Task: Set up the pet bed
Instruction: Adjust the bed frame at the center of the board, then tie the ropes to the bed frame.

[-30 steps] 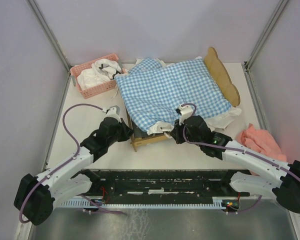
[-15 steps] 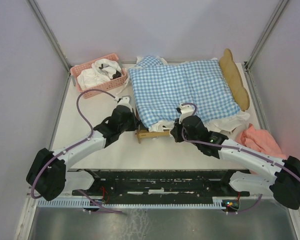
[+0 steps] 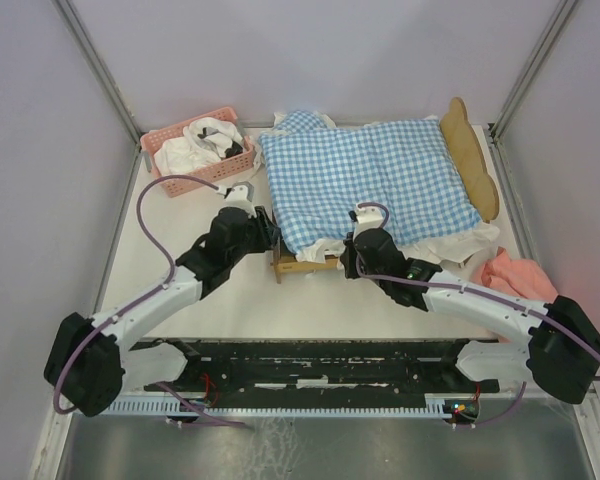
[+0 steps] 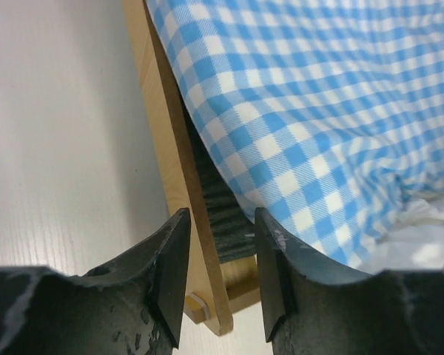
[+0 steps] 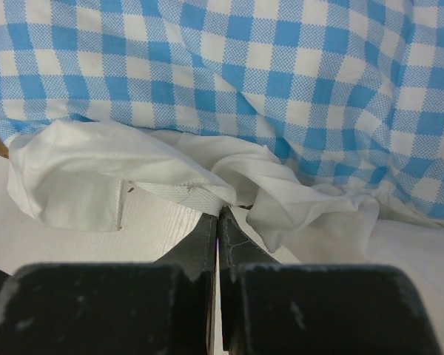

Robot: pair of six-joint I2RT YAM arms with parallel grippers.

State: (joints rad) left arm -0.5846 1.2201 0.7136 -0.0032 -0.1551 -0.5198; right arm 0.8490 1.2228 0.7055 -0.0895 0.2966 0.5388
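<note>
Gingham bedding covered most of the pet bed, lying far, centre to right. My left gripper stood half open astride its near-left rail, not clamping it; I judged it should back away straight, not nudging the frame. My right gripper was shut at the white ruffle; whether it pinched cloth was unclear. Grey base mostly hidden.

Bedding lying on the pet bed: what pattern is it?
The bedding is blue-and-white gingham; clearest in the left wrist view.
</note>
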